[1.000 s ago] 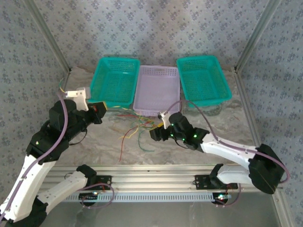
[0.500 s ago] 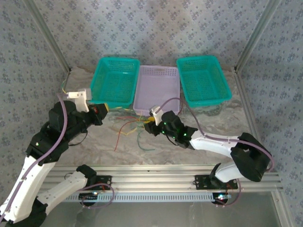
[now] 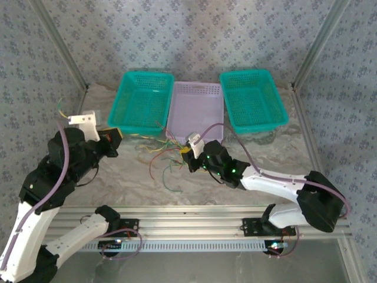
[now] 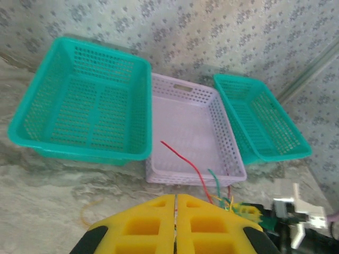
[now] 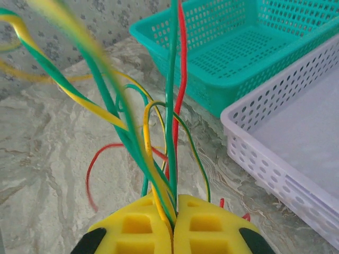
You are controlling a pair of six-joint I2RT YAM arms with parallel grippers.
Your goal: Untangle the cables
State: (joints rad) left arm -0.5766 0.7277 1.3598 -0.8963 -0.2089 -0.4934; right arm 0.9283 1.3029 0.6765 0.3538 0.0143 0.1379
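The cables are thin red, yellow and green strands bunched on the table in front of the lilac basket. My right gripper is shut on this bunch. In the right wrist view its yellow fingers pinch several green, yellow and red cables that fan upward. My left gripper sits to the left, shut, with a yellow strand running from its tip toward the bunch. In the left wrist view its fingers are pressed together on a thin strand, and a red cable rises just beyond them.
Two teal baskets flank the lilac one along the back of the marbled table. Patterned walls and metal posts close in the sides. Loose cable ends trail toward the front edge.
My right gripper reached left into the bunch and closed on it. My left arm drew back to the left, and the strands lifted and spread between the two grippers.
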